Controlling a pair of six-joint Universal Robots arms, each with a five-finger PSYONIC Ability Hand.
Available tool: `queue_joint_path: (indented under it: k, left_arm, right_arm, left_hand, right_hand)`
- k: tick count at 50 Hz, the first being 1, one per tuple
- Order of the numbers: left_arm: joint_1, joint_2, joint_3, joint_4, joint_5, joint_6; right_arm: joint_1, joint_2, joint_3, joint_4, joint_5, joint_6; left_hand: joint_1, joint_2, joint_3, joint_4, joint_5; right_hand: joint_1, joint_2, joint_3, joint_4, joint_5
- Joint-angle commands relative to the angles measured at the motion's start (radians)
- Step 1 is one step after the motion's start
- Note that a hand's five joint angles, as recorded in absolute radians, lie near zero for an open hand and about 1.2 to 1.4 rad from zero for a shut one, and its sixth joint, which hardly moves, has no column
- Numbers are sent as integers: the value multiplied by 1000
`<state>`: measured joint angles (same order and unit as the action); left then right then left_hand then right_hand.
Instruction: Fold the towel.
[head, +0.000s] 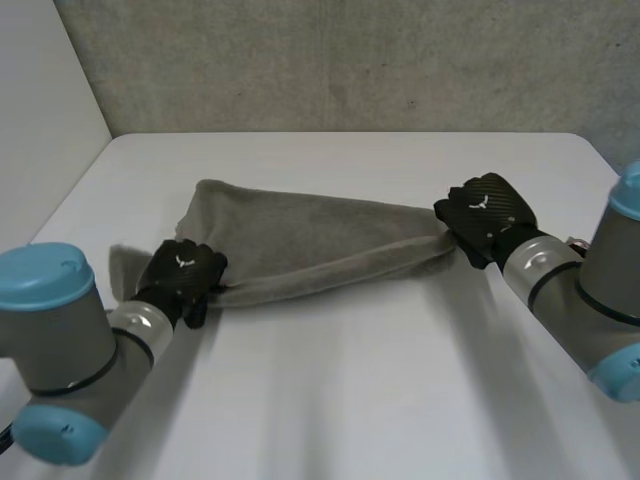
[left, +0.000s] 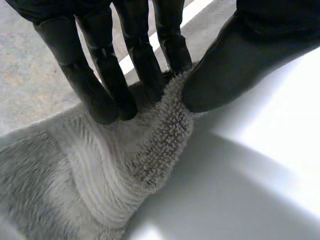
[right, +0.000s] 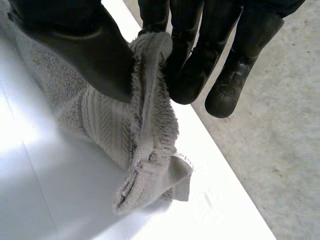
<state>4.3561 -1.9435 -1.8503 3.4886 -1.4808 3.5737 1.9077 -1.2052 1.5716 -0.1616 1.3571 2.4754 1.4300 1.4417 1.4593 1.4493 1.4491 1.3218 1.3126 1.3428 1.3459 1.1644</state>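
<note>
Pinching the towel (head: 320, 240) between fingers and thumbs, left hand (head: 182, 275) and right hand (head: 487, 212) hold opposite ends.

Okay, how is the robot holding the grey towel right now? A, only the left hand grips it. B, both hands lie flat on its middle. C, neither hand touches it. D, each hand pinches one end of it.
D: the left hand pinches one end of the towel between fingers and thumb, and the right hand pinches the other end.
</note>
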Motion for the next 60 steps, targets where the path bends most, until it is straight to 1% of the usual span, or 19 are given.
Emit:
queue_joint_path:
  k: [1,2,7,11,13,18,23,30,37,43,45,46,48,49,51,52,53,57,60]
  left_arm:
    - [-69,80,-30,-63,-4,-7]
    - [-72,86,-33,-72,-7,-6]
    - [-66,110,-26,-76,-1,-3]
    - [-52,121,-17,-74,0,4]
    - [-15,129,-7,-74,2,4]
    - [31,130,-1,-80,5,7]
    - [85,129,-13,-146,7,7]
    - [112,130,-50,-223,37,5]
    - [149,123,-76,-221,59,5]
    - [152,113,-75,-212,57,5]
    - [155,103,-67,-178,56,7]
    - [155,103,-67,-178,56,7]
    - [155,74,-56,-126,48,10]
    - [155,74,-56,-126,48,10]
    - [155,61,-34,-99,45,22]
    - [155,61,-33,-99,45,22]
    - [157,61,-23,-100,45,30]
    - [166,70,-13,-105,45,31]
    - [180,123,-13,-105,51,30]
  right_arm:
    - [-18,-36,62,-10,2,4]
    - [-18,-36,62,-10,2,4]
    - [-21,-27,85,-15,-1,7]
    - [-22,-23,113,-42,-1,17]
    - [-22,-25,123,-56,-1,19]
    - [-21,-25,142,-70,-1,19]
    - [-21,-23,151,-73,-1,20]
    - [-22,-23,153,-73,-3,20]
    - [-24,-23,153,-73,-3,20]
    - [-26,-19,153,-73,1,22]
    - [-30,-19,153,-67,2,23]
    - [-30,-19,153,-67,2,23]
    - [-39,-20,148,-59,4,23]
    - [-39,-20,148,-59,4,23]
    - [-45,-22,142,-58,4,23]
    - [-45,-22,142,-58,4,23]
    - [-50,-25,139,-56,4,22]
    - [-75,-42,127,-30,2,22]
    - [-101,-83,108,27,-9,27]
  left_hand:
    - [-563,-574,-592,-582,-756]
    - [-722,-733,-751,-741,-915]
    - [-835,-846,-864,-854,-1028]
    - [-835,-846,-864,-854,-1028]
    - [-844,-855,-873,-863,-1037]
    - [-852,-864,-882,-872,-1046]
    - [-855,-867,-885,-875,-1049]
    - [-838,-849,-867,-857,-1031]
    - [-838,-849,-867,-857,-1031]
    - [-832,-844,-861,-851,-1026]
    - [-715,-727,-745,-735,-909]
    - [-714,-726,-744,-734,-908]
    - [-469,-481,-499,-489,-663]
    - [-468,-480,-497,-487,-661]
    - [-120,-132,-150,-140,-314]
    - [-119,-130,-148,-138,-312]
    - [-35,-46,-64,-54,-228]
    - [-34,-45,-63,-53,-227]
    - [-34,-45,-63,-53,-227]
  right_hand:
    - [74,84,54,50,57]
    - [74,84,54,50,57]
    - [74,84,54,50,57]
    - [74,84,54,50,57]
    - [74,84,54,50,57]
    - [74,84,54,50,57]
    - [74,84,54,50,57]
    - [74,84,54,50,57]
    - [74,84,54,50,57]
    - [74,84,54,50,57]
    - [74,84,54,50,57]
    - [74,84,54,50,57]
    - [74,84,54,50,57]
    - [74,84,54,50,57]
    - [74,84,54,50,57]
    - [74,84,54,50,57]
    - [74,84,54,50,57]
    - [74,84,54,50,57]
    - [74,84,54,50,57]
